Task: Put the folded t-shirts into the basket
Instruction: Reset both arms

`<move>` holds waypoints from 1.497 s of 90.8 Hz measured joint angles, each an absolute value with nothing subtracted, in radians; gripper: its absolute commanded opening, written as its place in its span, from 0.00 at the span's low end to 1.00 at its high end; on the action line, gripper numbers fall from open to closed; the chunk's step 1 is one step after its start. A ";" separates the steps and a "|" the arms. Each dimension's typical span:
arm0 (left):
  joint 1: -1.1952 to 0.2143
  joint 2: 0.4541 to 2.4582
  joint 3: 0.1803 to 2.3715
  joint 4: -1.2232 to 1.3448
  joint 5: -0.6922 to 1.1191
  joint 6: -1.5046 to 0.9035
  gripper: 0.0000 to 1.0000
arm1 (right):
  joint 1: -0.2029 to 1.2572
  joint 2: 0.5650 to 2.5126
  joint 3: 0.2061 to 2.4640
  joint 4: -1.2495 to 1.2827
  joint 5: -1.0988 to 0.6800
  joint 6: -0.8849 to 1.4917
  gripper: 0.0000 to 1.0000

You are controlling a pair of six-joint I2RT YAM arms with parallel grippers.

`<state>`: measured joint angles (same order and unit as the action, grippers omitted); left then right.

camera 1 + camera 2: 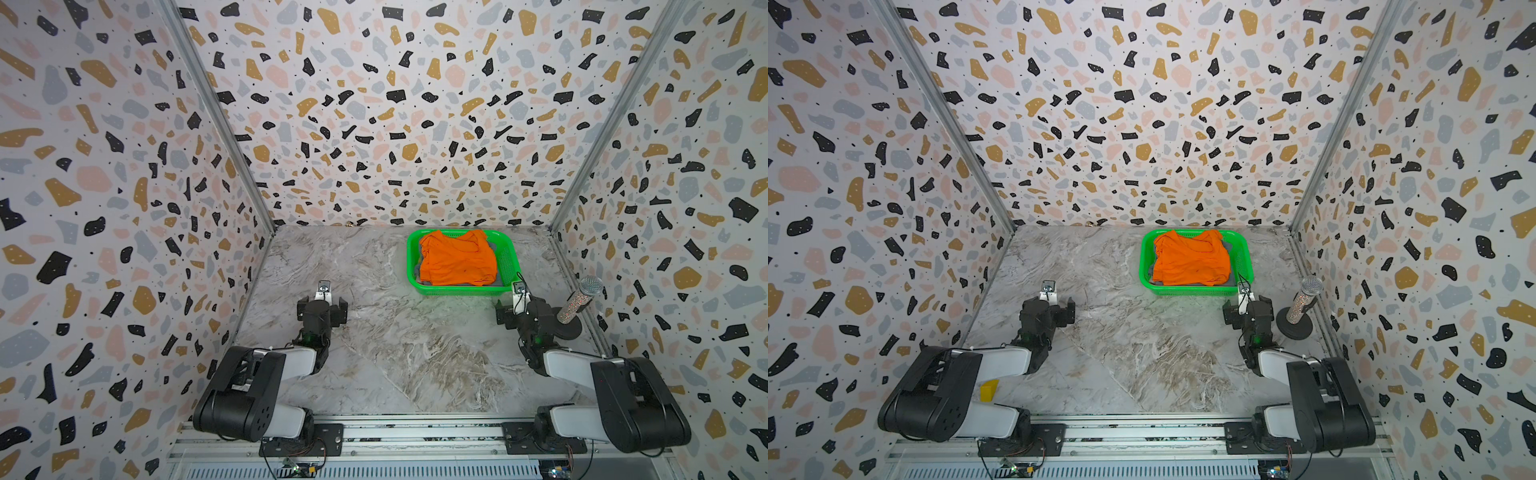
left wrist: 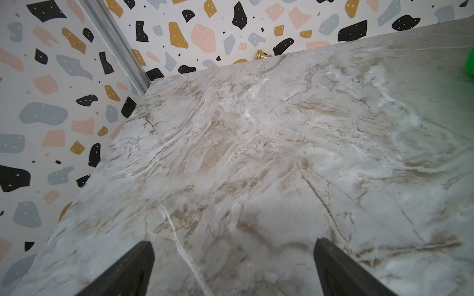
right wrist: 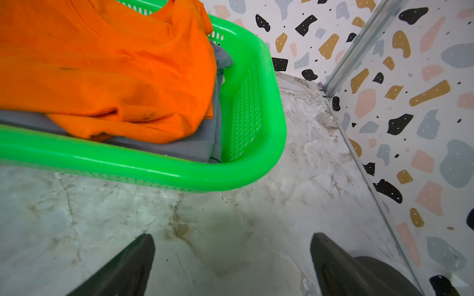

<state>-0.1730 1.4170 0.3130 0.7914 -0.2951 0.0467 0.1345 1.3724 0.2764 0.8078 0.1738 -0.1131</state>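
Note:
The green basket [image 1: 412, 262] [image 1: 1144, 266] stands at the back right of the marble table. An orange folded t-shirt [image 1: 457, 259] [image 1: 1192, 259] lies on top inside it, slightly rumpled. In the right wrist view the orange shirt [image 3: 102, 64] rests on a grey folded shirt [image 3: 184, 150] within the basket's rim [image 3: 154, 166]; anything beneath them is hidden. My left gripper [image 1: 322, 308] [image 2: 234, 246] is open over bare table at the left. My right gripper [image 1: 519, 311] [image 3: 232, 239] is open just in front of the basket's near right corner. Both hold nothing.
A glittery microphone [image 1: 579, 301] [image 1: 1304, 299] leans on a black round stand beside the right arm, near the right wall. A small yellow block [image 1: 989, 390] sits by the left arm's base. A tiny gold object [image 2: 261, 54] lies against the back wall. Patterned walls enclose three sides.

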 measured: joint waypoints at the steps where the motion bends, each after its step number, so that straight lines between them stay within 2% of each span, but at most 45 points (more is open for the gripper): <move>1: -0.173 1.417 0.313 0.791 -0.295 0.047 1.00 | 0.134 1.388 0.274 0.821 0.174 -0.112 1.00; 24: -0.173 1.417 0.313 0.794 -0.293 0.043 1.00 | 0.105 1.518 0.291 0.901 0.187 -0.085 1.00; 136: -0.173 1.417 0.313 0.794 -0.293 0.040 1.00 | 0.078 1.519 0.317 0.905 0.176 -0.048 1.00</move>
